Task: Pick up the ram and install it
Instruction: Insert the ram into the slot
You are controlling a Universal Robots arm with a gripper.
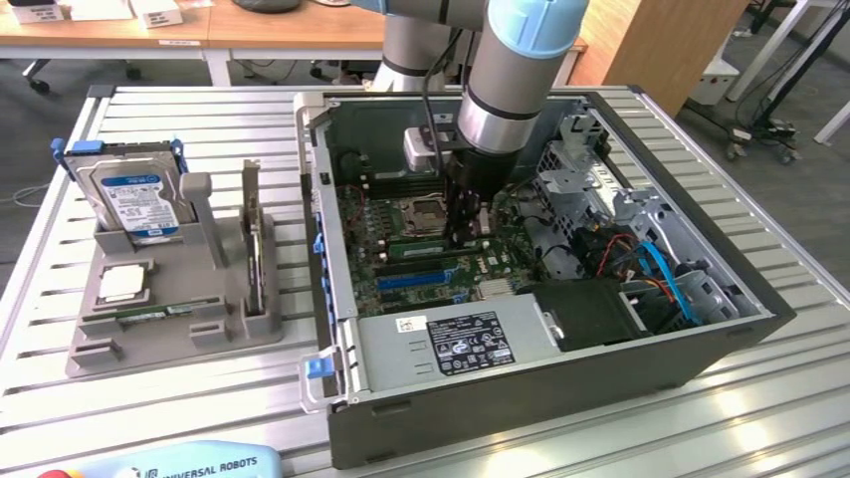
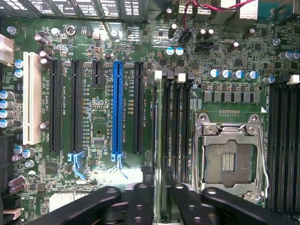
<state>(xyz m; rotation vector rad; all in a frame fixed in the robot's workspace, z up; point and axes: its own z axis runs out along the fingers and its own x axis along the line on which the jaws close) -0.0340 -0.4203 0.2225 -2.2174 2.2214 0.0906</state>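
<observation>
Hovers low inside the case point(image 1: 531, 388), straddling the ram point(image 2: 161, 140) upright on the motherboard point(image 2: 93, 126) (beside the socket point(image 2: 228, 161)) with jaws slightly spread, not pinching.

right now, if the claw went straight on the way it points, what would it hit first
Most likely the ram, standing on edge in a memory slot beside the processor socket, in line with the claw. Whether any gap is left between them is unclear.
</observation>
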